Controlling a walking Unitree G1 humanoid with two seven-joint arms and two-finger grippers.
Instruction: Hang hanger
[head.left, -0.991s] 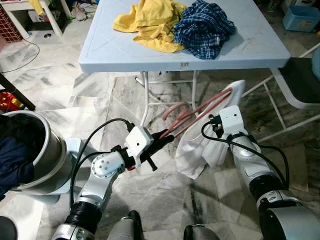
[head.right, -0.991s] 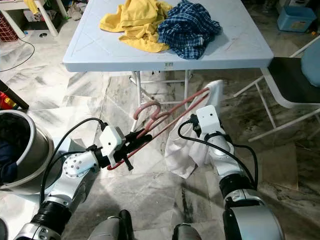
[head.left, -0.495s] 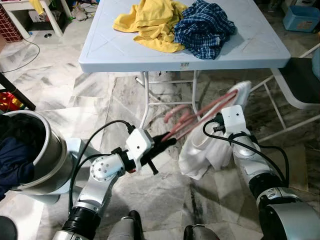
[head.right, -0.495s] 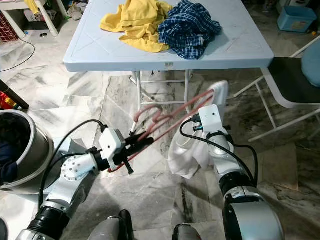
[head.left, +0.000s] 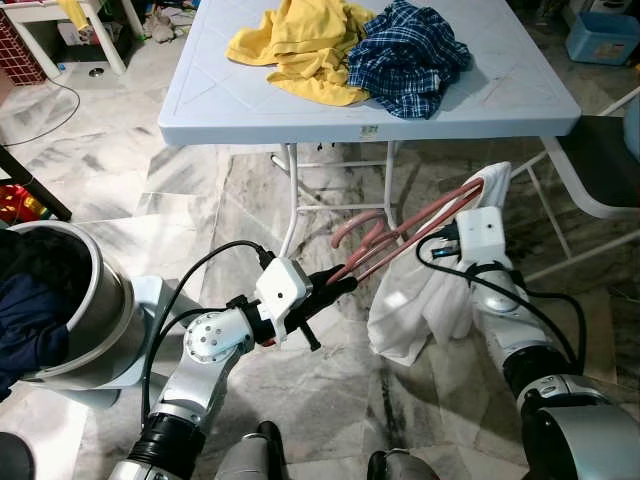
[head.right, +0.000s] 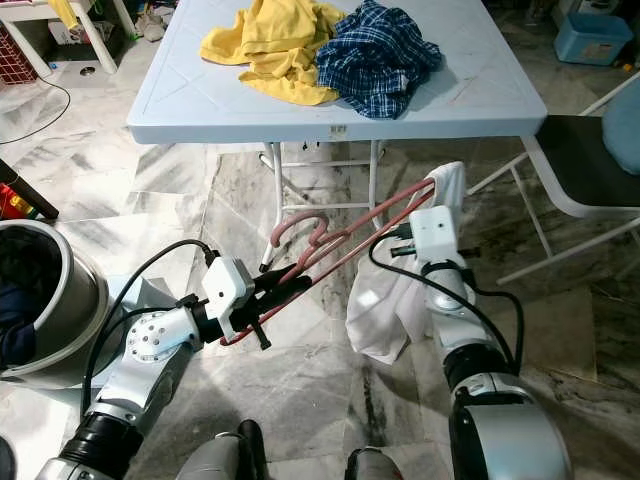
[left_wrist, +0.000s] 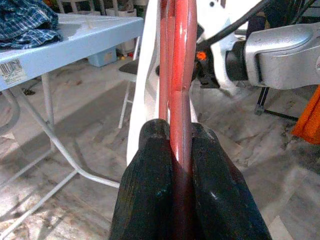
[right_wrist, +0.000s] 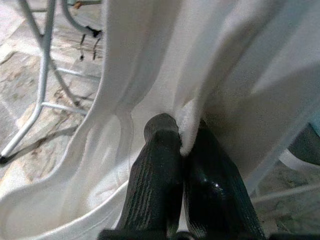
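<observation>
From your head camera, the table (head.left: 200, 105) edge runs above both arms, its legs stand just behind the red hanger (head.left: 405, 228), and a chair (head.left: 600, 160) hems your right. Your left wrist shows the left gripper (left_wrist: 176, 145) clamped on the hanger's bar. Your right wrist shows the right gripper (right_wrist: 182, 142) pinching the white garment (right_wrist: 165, 60) draped over the hanger's far end.

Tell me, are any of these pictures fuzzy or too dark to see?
None is too dark. Left eye view: bright and sharp, the pink hanger and white garment crisp. Left wrist view: the left tool clamping the hanger looks slightly soft close up; the blue table behind is clear. Right wrist view: the right tool is sharp, the white cloth pale and washed out.
</observation>
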